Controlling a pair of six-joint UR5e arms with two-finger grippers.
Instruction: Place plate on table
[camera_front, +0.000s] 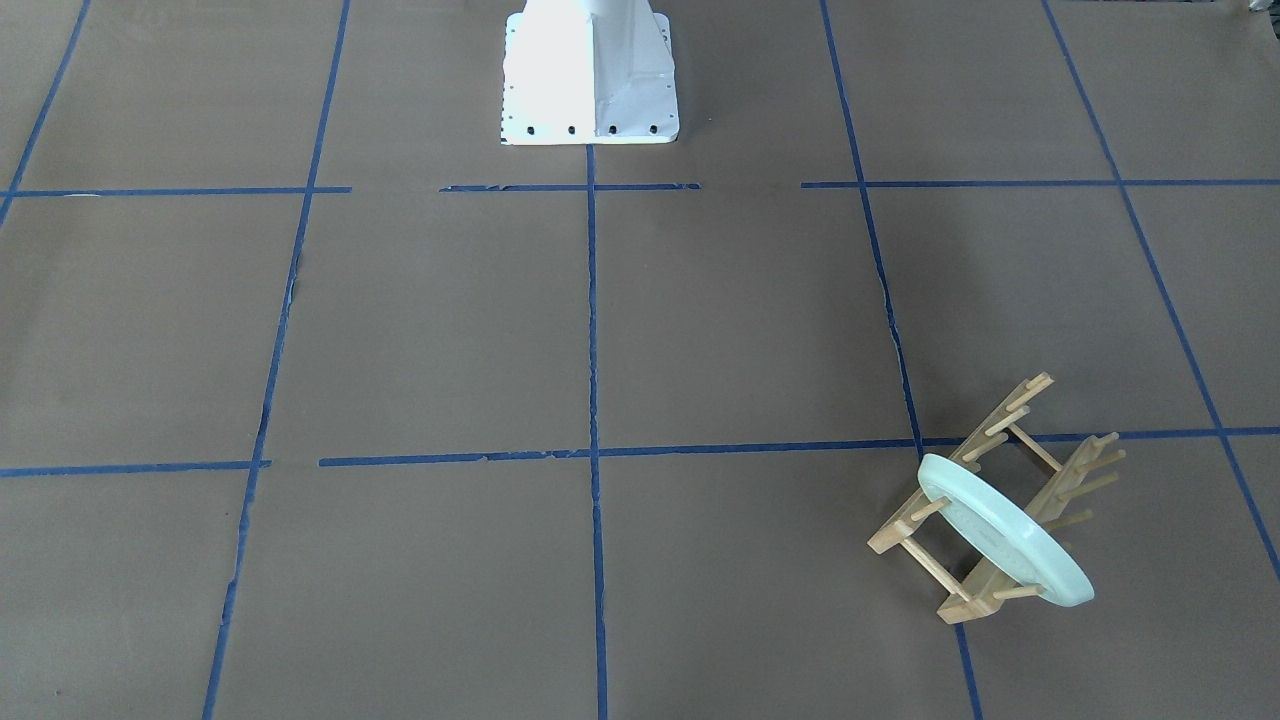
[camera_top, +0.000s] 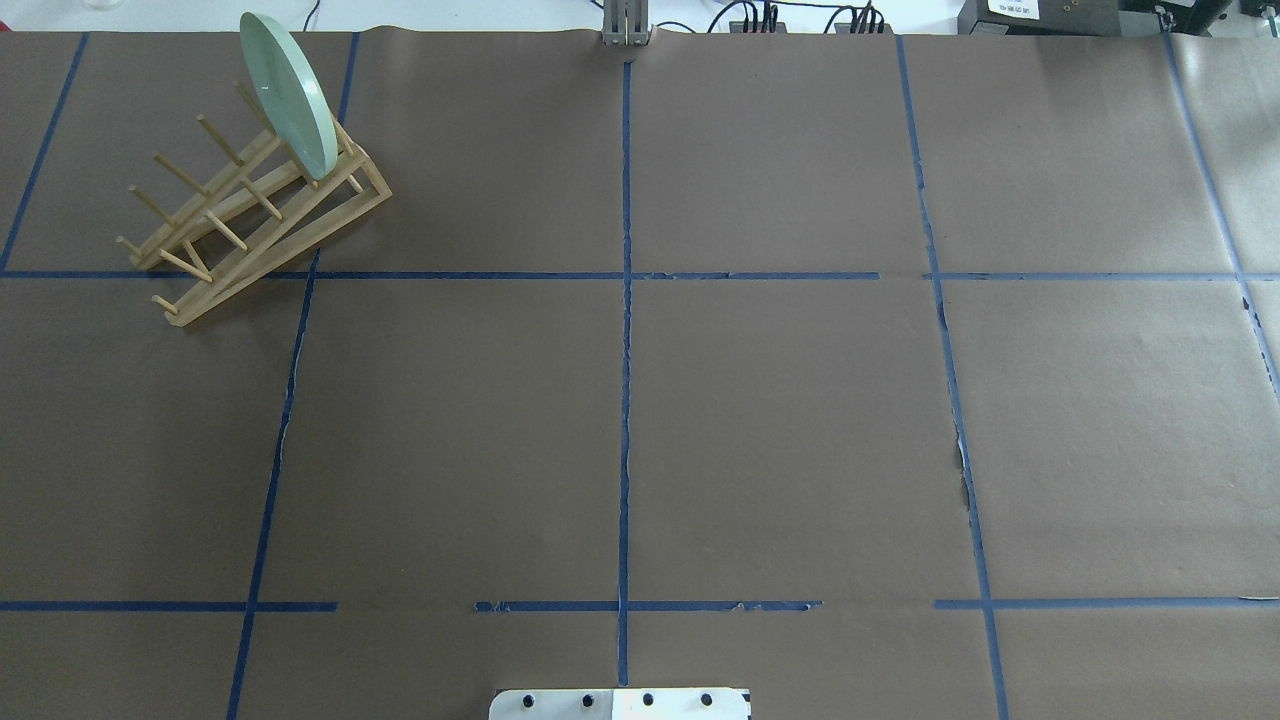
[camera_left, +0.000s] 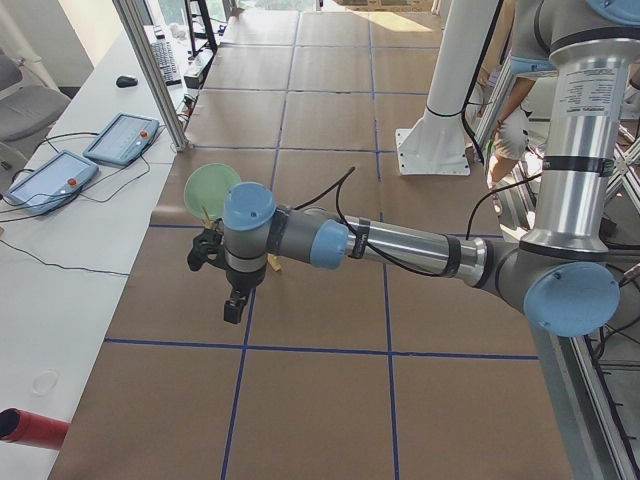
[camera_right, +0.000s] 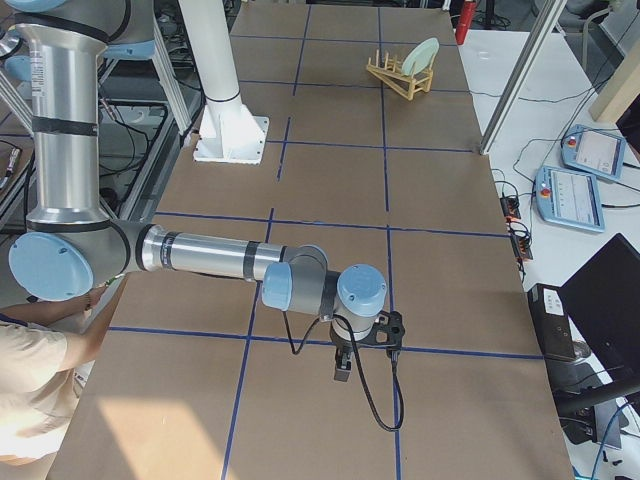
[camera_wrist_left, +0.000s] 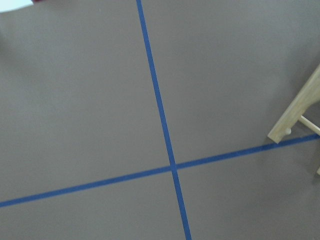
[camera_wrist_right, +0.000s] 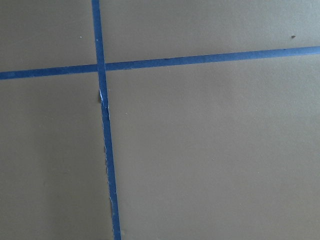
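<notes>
The plate (camera_top: 290, 95) stood on edge in the wooden rack (camera_wrist_left: 297, 112), leaning between the pegs at one end, near the desk's (camera_top: 780, 430) far corner on the robot's left. No part of it touched the desk. The task appeared not yet started: gripping the plate, lifting it clear of the pegs and laying it flat all remained.

The plate was round, pale mint green, with a raised rim.

The left gripper (camera_left: 233, 303) hung above the desk near the rack, pointing down, apparently empty. The right gripper (camera_right: 342, 367) hung well apart, toward the opposite end. The opening of either gripper could not be determined.
</notes>
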